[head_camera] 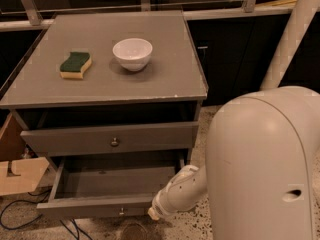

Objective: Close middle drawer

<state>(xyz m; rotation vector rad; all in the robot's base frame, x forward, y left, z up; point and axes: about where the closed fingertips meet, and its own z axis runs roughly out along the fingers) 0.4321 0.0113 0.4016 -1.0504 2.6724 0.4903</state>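
The middle drawer (95,206) is pulled well out at the bottom of the grey cabinet. Its bare grey inside (115,181) shows, and a tiny metal knob (121,211) sits at the centre of its flat front. My gripper (152,214) is at the right end of that front panel, low, right against or just short of it. The white forearm (182,189) runs up and right from it. Above it, a similar grey drawer front with a larger round dark knob (115,142) stands slightly out.
On the cabinet top (165,79) lie a green and yellow sponge (75,65) and a white bowl (132,53). My bulky white arm housing (265,164) fills the right foreground. A cardboard box (17,174) and cables (12,216) lie on the floor at the left.
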